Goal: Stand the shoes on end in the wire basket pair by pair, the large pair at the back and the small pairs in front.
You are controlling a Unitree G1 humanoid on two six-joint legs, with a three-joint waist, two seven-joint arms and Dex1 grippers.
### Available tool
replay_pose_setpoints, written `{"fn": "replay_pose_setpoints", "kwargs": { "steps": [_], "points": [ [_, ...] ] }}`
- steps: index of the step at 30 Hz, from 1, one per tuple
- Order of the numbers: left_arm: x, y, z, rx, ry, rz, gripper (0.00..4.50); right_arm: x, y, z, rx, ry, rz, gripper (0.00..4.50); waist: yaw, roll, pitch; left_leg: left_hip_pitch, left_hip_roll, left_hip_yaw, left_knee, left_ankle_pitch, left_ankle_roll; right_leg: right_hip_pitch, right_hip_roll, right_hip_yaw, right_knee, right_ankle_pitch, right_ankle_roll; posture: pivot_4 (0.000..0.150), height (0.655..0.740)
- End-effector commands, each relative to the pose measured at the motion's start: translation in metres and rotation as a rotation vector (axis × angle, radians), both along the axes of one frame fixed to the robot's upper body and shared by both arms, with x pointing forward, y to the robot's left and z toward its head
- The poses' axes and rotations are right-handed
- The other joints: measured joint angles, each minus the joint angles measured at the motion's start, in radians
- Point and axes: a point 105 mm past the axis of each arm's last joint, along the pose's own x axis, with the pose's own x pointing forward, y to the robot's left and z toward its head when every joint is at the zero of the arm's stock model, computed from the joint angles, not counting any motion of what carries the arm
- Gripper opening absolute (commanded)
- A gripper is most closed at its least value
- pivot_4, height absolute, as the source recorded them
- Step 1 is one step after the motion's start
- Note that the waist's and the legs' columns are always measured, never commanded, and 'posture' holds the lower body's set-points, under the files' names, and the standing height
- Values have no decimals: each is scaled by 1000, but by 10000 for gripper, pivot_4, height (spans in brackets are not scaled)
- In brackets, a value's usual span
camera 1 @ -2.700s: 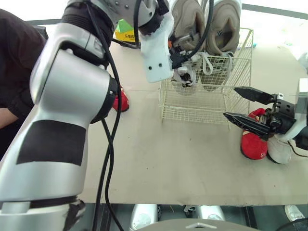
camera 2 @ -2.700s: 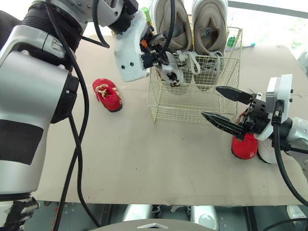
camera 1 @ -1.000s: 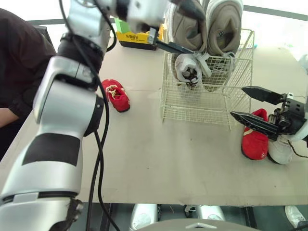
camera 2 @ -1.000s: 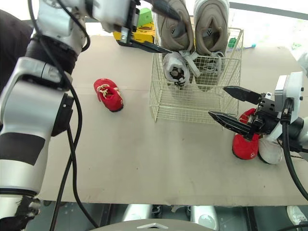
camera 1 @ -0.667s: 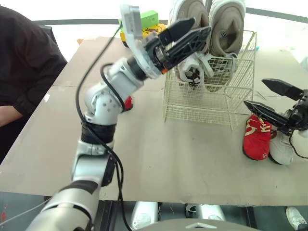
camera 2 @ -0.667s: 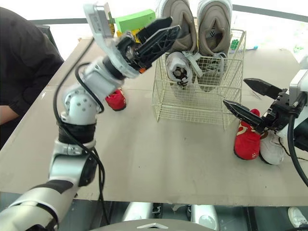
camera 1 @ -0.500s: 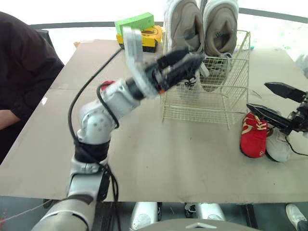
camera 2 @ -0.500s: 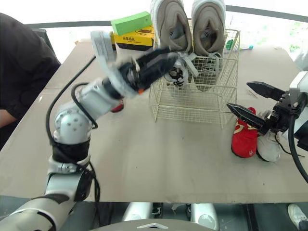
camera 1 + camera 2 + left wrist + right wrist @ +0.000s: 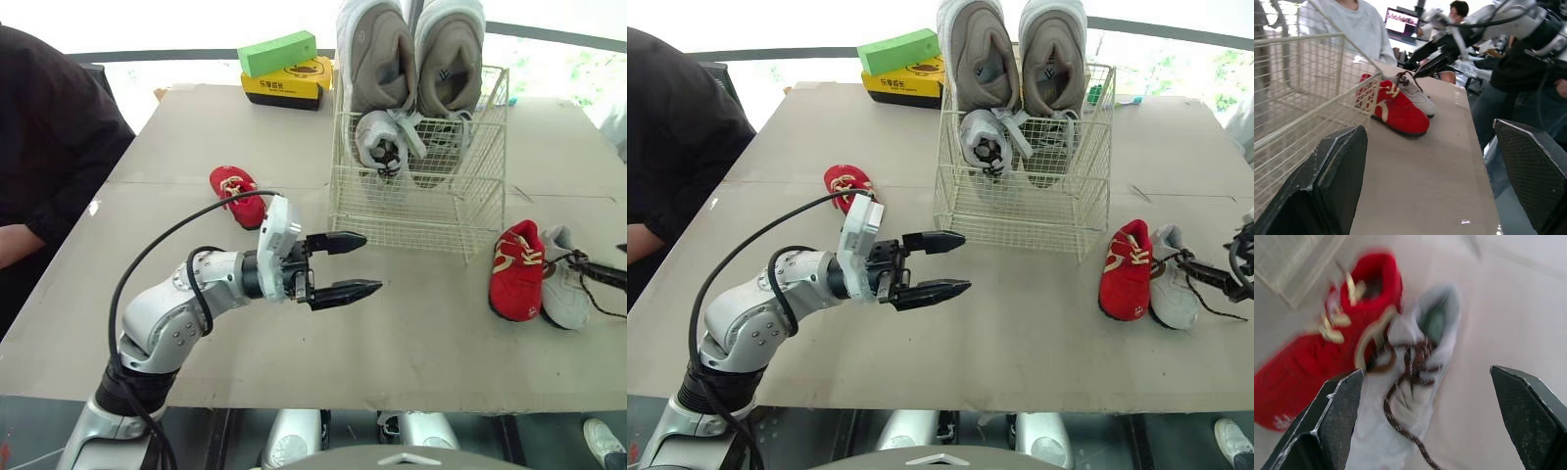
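Jaws wide and empty on both arms: left arm [image 9: 211,284] hovers low before the wire basket [image 9: 421,211], right jaws hang over the small white shoe [image 9: 1444,357], lying on the surface [image 9: 421,333] right of the basket. Danger, I'd say: its loose dark lace snagging, or the touching red shoe [image 9: 1303,367] dragging along.

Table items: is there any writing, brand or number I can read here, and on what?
Yellow box: dark print on its side, too small to read.
Right large shoe: small emblem on its sole, no readable letters.
Red shoe beside the white shoe: pale mark, blurred.
No text can be quoted.
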Motion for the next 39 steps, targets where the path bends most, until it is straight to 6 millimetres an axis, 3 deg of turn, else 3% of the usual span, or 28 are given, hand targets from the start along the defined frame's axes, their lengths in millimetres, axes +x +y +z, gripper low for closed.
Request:
{"fn": "replay_pose_setpoints", "kwargs": {
  "steps": [1, 3, 5, 9, 12, 13, 15, 19, 22, 25, 27, 29, 33, 37, 39],
  "points": [
    [-12, -8, 7, 2, -91, -78, 44247, 12, -7, -9, -13, 60, -27, 39957, 0, 0, 0, 0, 0, 0, 0, 0, 0, 0, 0, 0, 0, 0, 1, 1500, 7400],
    [-14, -9, 6, 7, -105, -93, 44247, 21, -9, -18, 22, 85, -40, 39957, 0, 1, 0, -1, 0, 1, 0, 0, 0, -2, 1, 1, 0, 0, 1, 1500, 7400],
    [-13, -11, 7, 10, -122, -90, 45000, 26, -18, -30, 15, 127, -71, 34682, 1, 1, 0, -2, -1, 2, 0, 0, 1, -2, 3, 1, 0, 0, 0, 1500, 7400],
    [-11, -14, 8, 5, -140, -79, 45000, 28, -22, -30, 45, 132, -80, 16904, 4, 1, 0, -3, -1, 2, 0, -2, 3, -2, 3, 1, -1, 1, -2, 1500, 7400],
    [-10, -15, 8, -1, -137, -83, 45000, 17, -22, -25, 48, 124, -76, 1658, 5, 1, 0, -3, -1, 3, 0, -2, 4, -2, 2, 2, -3, 1, -1, 1500, 7400],
    [-9, -16, 7, -2, -134, -86, 45000, 11, -24, -22, 44, 116, -79, 475, 10, 1, 0, -3, -1, 3, 0, -3, 4, -2, 1, 2, -3, 1, -1, 1500, 7400],
    [-10, -18, 5, -2, -129, -99, 45000, 4, -24, -7, 52, 30, -81, 475, 18, 1, 0, -4, -2, 2, 0, -3, 5, -2, 1, 2, -3, 0, 1, 1500, 7400],
    [-8, -17, 7, -29, -105, -93, 45000, -4, -22, 49, 40, -250, -117, 475, 16, 5, 0, -5, -2, 3, -1, -3, 5, -3, 1, 2, -3, 1, 7, 1500, 7400],
    [-1, -14, 11, -85, -93, -27, 45000, 6, 9, 125, 123, -639, -74, 475, -11, 9, -1, -3, -1, 6, -1, -3, 5, -3, 2, 6, -3, 1, 10, 1500, 7400],
    [8, -10, 14, -136, -91, 79, 45000, 17, 45, 160, 244, -839, -4, 475, -27, 8, -1, -1, 0, 6, -1, -3, 5, -3, 2, 7, -2, 1, 10, 1500, 7400],
    [11, -6, 17, -194, -68, 144, 45000, 25, 81, 185, 420, -1055, 95, 475, -31, 3, -2, 0, 1, 5, -2, -3, 4, -3, 2, 7, -1, 1, 9, 1500, 7400],
    [11, -2, 18, -196, -83, 175, 45000, 34, 108, 191, 520, -1117, 141, 475, -34, 3, -2, 1, 2, 4, -3, -3, 4, -3, 3, 7, -1, 2, 8, 1500, 7400],
    [7, 9, 22, -219, -81, 222, 45000, 59, 145, 179, 468, -1211, 116, 475, -13, 4, -1, -5, -3, 7, -11, -1, 1, -11, 1, 8, -1, 4, 5, 1500, 7400],
    [2, 15, 20, -203, -91, 243, 45000, 71, 168, 153, 307, -1295, 120, 475, -12, 5, -2, -18, -4, 8, -12, 1, -3, -24, 1, 9, -3, 4, 6, 1500, 7400],
    [5, 16, 24, -214, -91, 269, 45000, 75, 166, 139, 310, -1298, 79, 475, -11, 4, -3, -21, -5, 8, -12, 2, -3, -27, 0, 10, -2, 4, 7, 1500, 7400]
  ]
}}
